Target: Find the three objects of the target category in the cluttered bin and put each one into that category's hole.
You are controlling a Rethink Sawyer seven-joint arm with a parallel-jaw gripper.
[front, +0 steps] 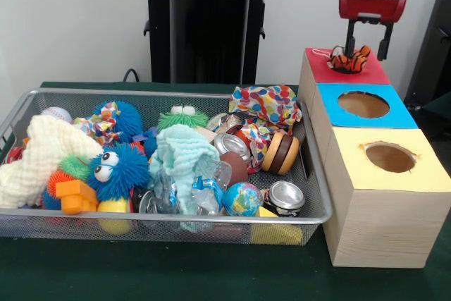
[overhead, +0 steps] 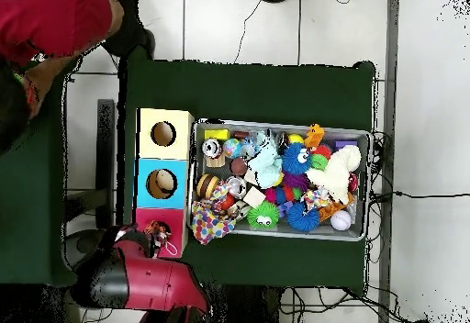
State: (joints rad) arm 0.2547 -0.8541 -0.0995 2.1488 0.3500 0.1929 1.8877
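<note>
While the wire bin (front: 42, 227) sits packed with puffer balls, cans and cloth, the action is clearly over at the red-topped box (front: 318, 72), the farthest of the three from the front camera. The gripper (front: 368, 41) is hung just above that red top with its fingers spread apart and nothing pinched between them. Right under it an orange, tiger-striped little toy (front: 349, 60) is perched on the red lid, roughly where the hole would be, though the hole itself can't be made out under the toy. So a drop-off step looks to be in hand, and the toy seems not fully gone through yet. Next, probably a nudge or re-drop is needed if it's stuck; otherwise the bin gets searched for another small rounded toy. From overhead the toy (overhead: 162, 239) is barely made out beside the arm.
</note>
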